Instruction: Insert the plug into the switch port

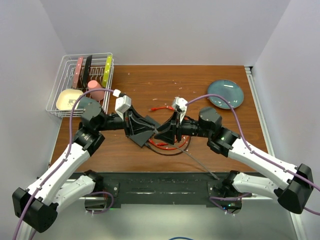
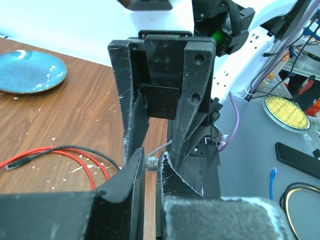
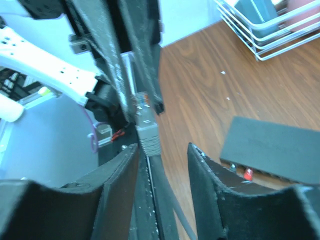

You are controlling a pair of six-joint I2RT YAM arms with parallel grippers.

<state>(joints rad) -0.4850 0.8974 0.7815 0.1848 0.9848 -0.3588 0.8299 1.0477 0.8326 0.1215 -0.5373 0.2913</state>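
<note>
Left wrist view: my left pincer [image 2: 151, 161] is pressed together on the plug [image 3: 145, 125], holding it out, I reckon, for a handover. My right pincer [image 3: 162, 150] is spread either side of its grey boot. The switch [image 3: 280, 145] lies flat well below them. The wooden table [image 1: 200, 80] is paint-flecked, with a rack [image 1: 65, 75] far left, a plate [image 1: 225, 93] far right and white walls.

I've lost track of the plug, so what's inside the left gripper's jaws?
A grey-booted network plug, pinched at the tips of the left gripper. The fingers cover its sides, so its latch cannot be seen.
</note>
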